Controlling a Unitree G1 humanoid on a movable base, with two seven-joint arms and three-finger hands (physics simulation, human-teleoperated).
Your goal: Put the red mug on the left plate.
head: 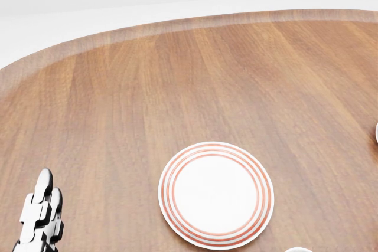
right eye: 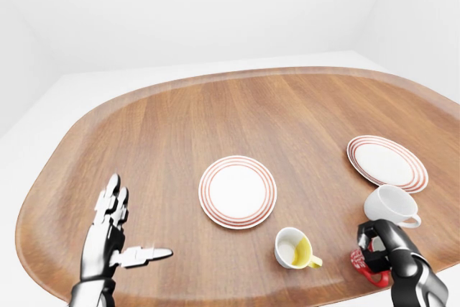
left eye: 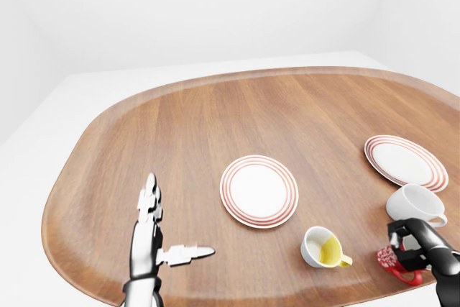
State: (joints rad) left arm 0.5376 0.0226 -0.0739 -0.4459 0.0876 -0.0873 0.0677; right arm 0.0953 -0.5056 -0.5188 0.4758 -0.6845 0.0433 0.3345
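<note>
The red mug [left eye: 392, 262] lies near the table's bottom right edge, with my right hand [left eye: 408, 246] closed round it; it also shows in the right-eye view [right eye: 365, 264]. The left plate [left eye: 259, 190], white with red rings, lies flat near the table's middle, well to the left of the mug. My left hand [left eye: 159, 231] is open and empty over the table's bottom left, fingers spread and thumb pointing right. In the head view the left plate [head: 216, 195] and my left fingertips [head: 42, 208] show.
A yellow-lined white mug [left eye: 323, 247] stands between the left plate and the red mug. A white mug [left eye: 417, 205] stands just above my right hand. A second ringed plate [left eye: 405, 162] lies at the right. The wooden table's rim [left eye: 65, 177] curves round.
</note>
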